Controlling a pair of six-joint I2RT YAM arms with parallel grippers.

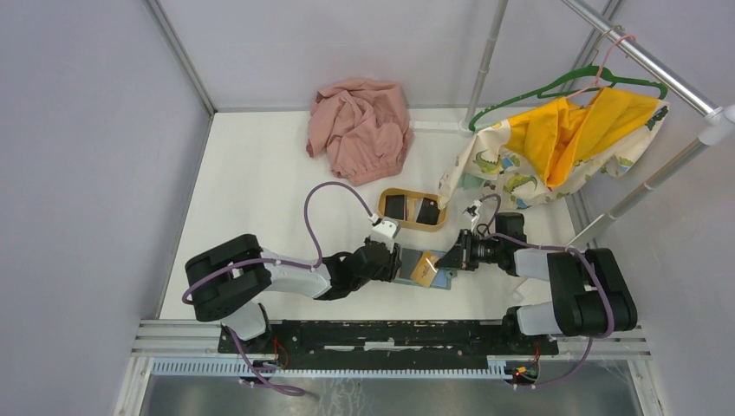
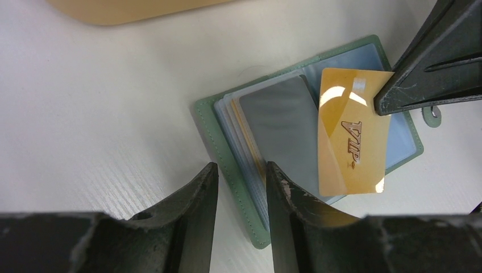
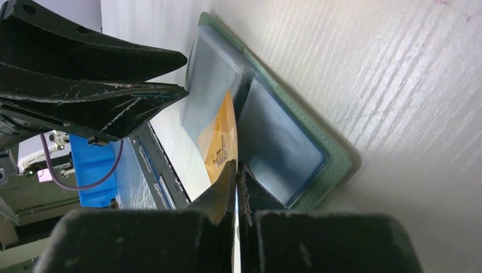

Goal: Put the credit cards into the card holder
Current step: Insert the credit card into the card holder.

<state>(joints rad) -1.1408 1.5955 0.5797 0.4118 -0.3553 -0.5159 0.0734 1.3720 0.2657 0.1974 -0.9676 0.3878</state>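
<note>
right claw (image 3: 237, 166) pinches gold card (image 2: 352, 136) over open card holder (image 2: 211, 129) | left claw (image 2: 241, 169) narrow

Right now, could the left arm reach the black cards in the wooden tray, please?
Probably yes: the tray sits just beyond the left claw with nothing between them, but that claw is down on the card holder.

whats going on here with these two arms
The right gripper pinches a gold-tan VIP card by its edge over the open grey-green card holder; it does not look slotted in yet. The left gripper, fingers apart, sits at the holder's left side. Two black cards lie in the oval tan wooden tray.
</note>
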